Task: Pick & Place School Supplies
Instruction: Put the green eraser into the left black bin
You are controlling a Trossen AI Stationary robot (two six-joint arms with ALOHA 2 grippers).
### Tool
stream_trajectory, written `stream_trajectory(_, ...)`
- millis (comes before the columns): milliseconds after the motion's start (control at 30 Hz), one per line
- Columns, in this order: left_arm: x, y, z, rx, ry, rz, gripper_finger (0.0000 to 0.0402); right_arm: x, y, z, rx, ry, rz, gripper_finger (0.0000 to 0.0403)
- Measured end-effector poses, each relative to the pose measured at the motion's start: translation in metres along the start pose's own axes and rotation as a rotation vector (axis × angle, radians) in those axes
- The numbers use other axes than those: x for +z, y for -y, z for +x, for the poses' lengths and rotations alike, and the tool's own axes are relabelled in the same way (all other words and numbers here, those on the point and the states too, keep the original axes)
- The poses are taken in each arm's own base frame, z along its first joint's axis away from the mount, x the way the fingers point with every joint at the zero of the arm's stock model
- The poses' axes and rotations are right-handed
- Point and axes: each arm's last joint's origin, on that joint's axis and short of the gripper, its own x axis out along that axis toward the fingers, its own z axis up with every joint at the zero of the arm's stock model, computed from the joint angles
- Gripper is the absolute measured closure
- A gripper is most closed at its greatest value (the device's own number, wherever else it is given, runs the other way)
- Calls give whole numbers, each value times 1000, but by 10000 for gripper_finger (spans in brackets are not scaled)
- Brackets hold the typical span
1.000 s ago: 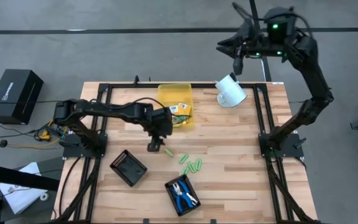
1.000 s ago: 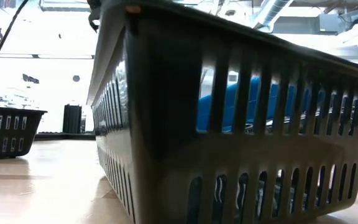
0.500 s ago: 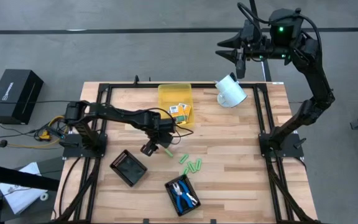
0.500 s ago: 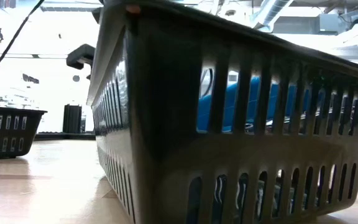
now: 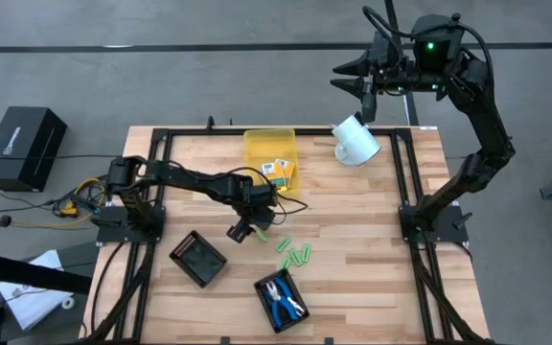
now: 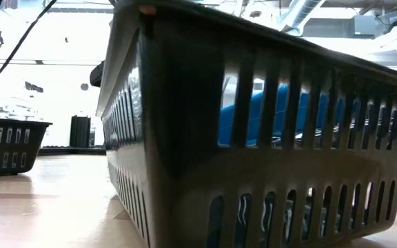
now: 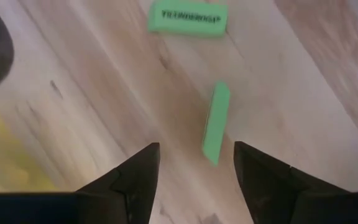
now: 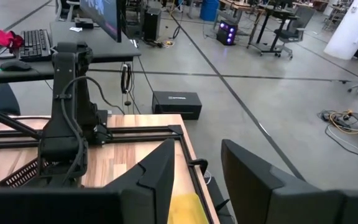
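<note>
Left gripper (image 7: pixel 194 165) low over wooden counter (image 5: pixel 353 230), fingers spread, empty; slim light-green stick (image 7: pixel 215 123) lies between fingertips, seemingly untouched. Right gripper (image 5: pixel 364 88) raised beyond counter, parted, empty.

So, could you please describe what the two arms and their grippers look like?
Both arms are dark, slim and jointed. The left arm has a cable looping beside its gripper; the left gripper ends in two pointed black fingers. The right arm carries a green light near its wrist, and the right gripper has broad, flat black fingers.
</note>
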Motion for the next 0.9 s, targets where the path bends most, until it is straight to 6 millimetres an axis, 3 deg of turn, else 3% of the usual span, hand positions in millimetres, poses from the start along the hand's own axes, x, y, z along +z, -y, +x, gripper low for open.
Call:
stream_trajectory(767, -1, 2, 48, -110, -43, -29, 212, -1, 0, 0, 2, -7, -20, 281)
stream_trajectory(900, 0, 1, 51, -101, -48, -29, 237, -1, 0, 0, 2, -7, -24, 282)
